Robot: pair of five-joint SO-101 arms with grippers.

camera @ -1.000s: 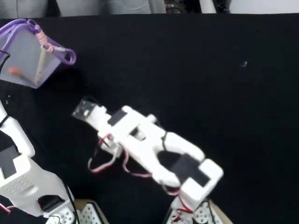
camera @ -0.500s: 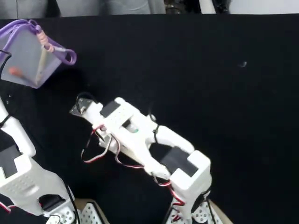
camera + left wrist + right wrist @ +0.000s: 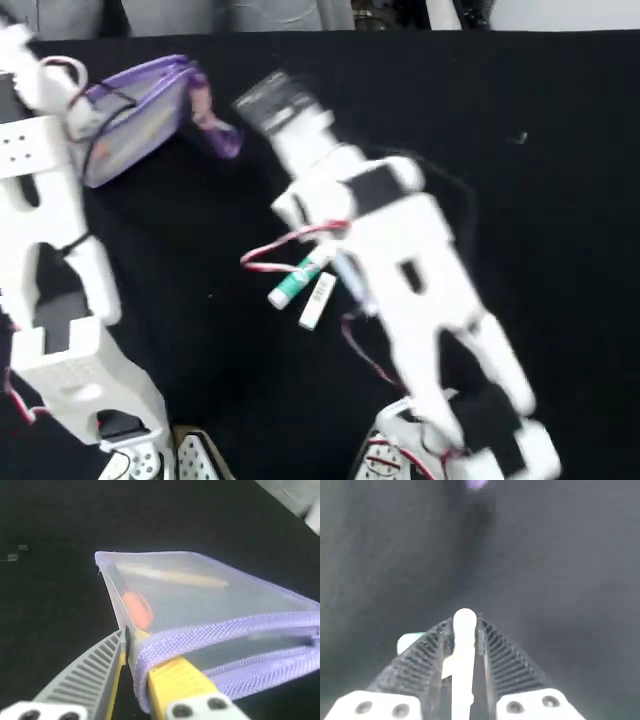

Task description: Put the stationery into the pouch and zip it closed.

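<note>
The clear pouch [image 3: 135,120] with purple trim hangs above the table's back left, my left gripper [image 3: 82,128] shut on its edge. Up close, yellow-padded fingers [image 3: 172,680] pinch the pouch [image 3: 200,605] at a corner by the purple zip band. Inside lie an orange piece [image 3: 137,609] and a pale stick [image 3: 170,575]. My right gripper [image 3: 265,100] is raised just right of the pouch's purple strap [image 3: 215,130]. That gripper [image 3: 465,630] is shut on a thin white stick [image 3: 464,645]. A green-and-white pen [image 3: 298,282] and a white piece [image 3: 317,300] lie on the table.
The black tabletop [image 3: 540,150] is bare on its right half. Red and white cables [image 3: 280,250] hang from the right arm over the pen. Both arm bases stand at the front edge.
The left arm swung the pouch rightward and turned it. The right arm rose from low over the table toward the back, uncovering the pen and the white piece.
</note>
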